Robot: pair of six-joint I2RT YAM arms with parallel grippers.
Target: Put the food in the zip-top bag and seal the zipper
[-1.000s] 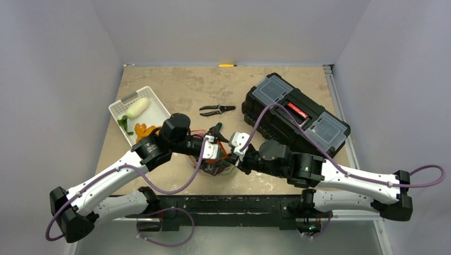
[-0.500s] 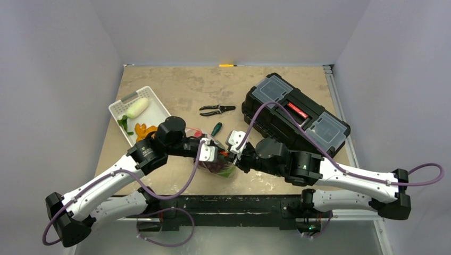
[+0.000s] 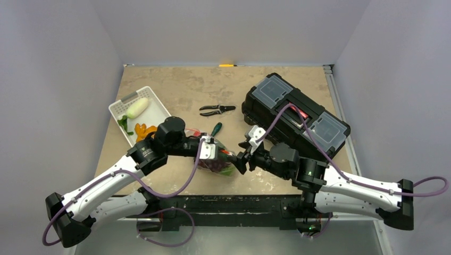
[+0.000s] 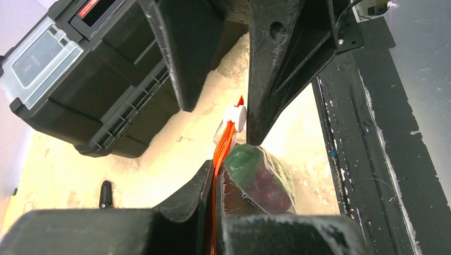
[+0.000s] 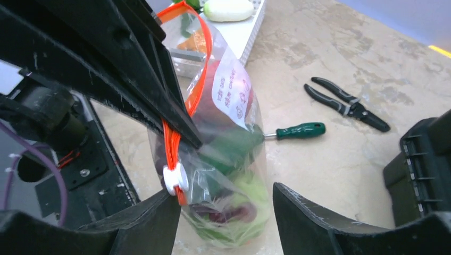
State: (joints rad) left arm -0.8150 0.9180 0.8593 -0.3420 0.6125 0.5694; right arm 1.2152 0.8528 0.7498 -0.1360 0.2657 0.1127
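Right wrist view gave us the plainest warning; the right gripper [image 5: 227, 191] stood released, its fingers spread on either side of the bag [image 5: 234, 154] and, as far as we could tell, not touching it; the white slider [image 5: 175, 180] sat at the low end of the zipper [image 5: 186, 101], while toward 12 o'clock the orange strip seemed to curl apart into a loop. Through the left wrist camera we saw the left gripper [image 4: 215, 178] clenched on that strip, so the bag, with green and dark purple food inside, was held by one pinch at its mouth; we could not tell whether its bottom rested on the table [image 3: 175, 85]. On the top camera it sat at 6 o'clock of the screwdriver [image 3: 216, 129]. We judged three risks; the thin strip could slip from the left fingers under the load and drop the bag; a pull on the slider from a poor angle could drag the bag sideways rather than close it; and if the mouth were sealed now, the carrot [image 3: 142, 129] and a pale vegetable [image 3: 137, 108] in the basket [image 3: 155, 112], at 10 o'clock of the bag, would be shut out.
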